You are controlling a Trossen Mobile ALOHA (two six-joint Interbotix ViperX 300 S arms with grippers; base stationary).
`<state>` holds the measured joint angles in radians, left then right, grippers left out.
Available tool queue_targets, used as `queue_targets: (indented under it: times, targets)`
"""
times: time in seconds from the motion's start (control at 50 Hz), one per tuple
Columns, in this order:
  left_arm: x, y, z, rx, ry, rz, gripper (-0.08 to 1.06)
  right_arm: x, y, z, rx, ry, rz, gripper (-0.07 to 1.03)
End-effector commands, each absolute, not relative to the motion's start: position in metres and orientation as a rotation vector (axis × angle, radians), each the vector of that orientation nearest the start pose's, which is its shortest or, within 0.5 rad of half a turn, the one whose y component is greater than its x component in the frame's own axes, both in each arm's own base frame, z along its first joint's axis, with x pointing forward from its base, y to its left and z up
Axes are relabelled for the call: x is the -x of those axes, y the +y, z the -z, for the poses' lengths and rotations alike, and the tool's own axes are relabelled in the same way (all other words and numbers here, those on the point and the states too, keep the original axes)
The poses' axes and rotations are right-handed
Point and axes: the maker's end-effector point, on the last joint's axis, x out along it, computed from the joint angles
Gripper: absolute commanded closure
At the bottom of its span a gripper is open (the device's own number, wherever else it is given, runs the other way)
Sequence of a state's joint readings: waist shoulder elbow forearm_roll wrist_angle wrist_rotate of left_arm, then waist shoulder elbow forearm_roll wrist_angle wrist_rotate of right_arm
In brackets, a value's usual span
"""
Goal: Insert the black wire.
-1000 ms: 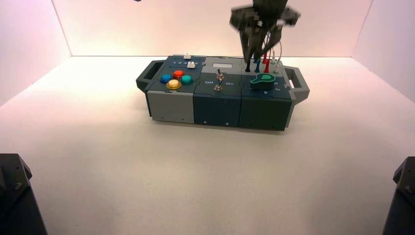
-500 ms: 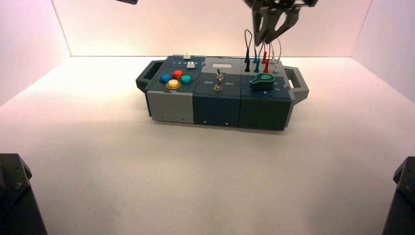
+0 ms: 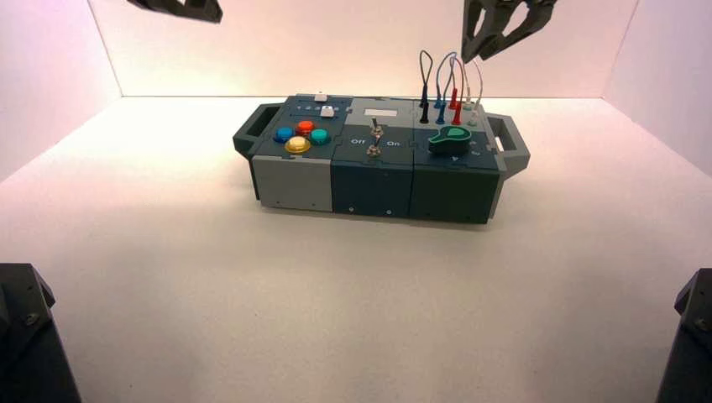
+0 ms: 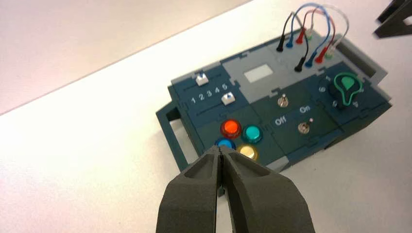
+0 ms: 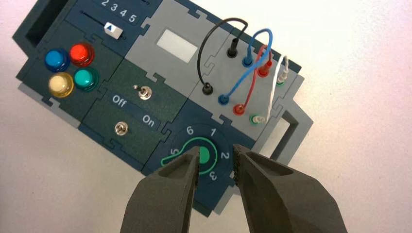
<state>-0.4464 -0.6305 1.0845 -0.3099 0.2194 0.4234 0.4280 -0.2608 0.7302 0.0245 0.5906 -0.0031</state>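
The black wire (image 3: 426,65) stands as a loop at the back of the box's right section, left of the other wires. In the right wrist view the black wire (image 5: 210,41) has both black plugs seated in sockets. It also shows in the left wrist view (image 4: 305,54). My right gripper (image 3: 483,50) is open and empty, high above and to the right of the wires. In its own view the right gripper (image 5: 216,158) hovers over the green knob (image 5: 205,156). My left gripper (image 3: 180,10) is high at the back left, and its own view shows the left gripper (image 4: 221,153) shut and empty.
Blue (image 5: 245,73), red (image 5: 255,77) and white (image 5: 277,82) wires are plugged in beside the black one. The box (image 3: 369,180) also bears two toggle switches (image 3: 375,141), four coloured buttons (image 3: 302,136), sliders (image 3: 323,104) and side handles (image 3: 512,143).
My right gripper was down at the black wire, then let go and rose up and to the right. The black wire now stands free. My left gripper has come into view at the top left.
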Motion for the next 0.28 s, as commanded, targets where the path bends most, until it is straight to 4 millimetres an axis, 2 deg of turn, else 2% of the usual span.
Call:
queue_targets:
  times: [0.02, 0.28]
  targets:
    - [-0.2519, -0.1321, -0.1687, -0.243, 0.610, 0.529, 1.01, -0.3040, 0.1397, -0.1595, 0.178, 0.993, -0.388, 0.58]
    - [-0.2520, -0.1317, -0.1691, -0.242, 0.608, 0.527, 1.01, -0.2977, 0.1369, -0.1584, 0.180, 1.002, -0.387, 0.58]
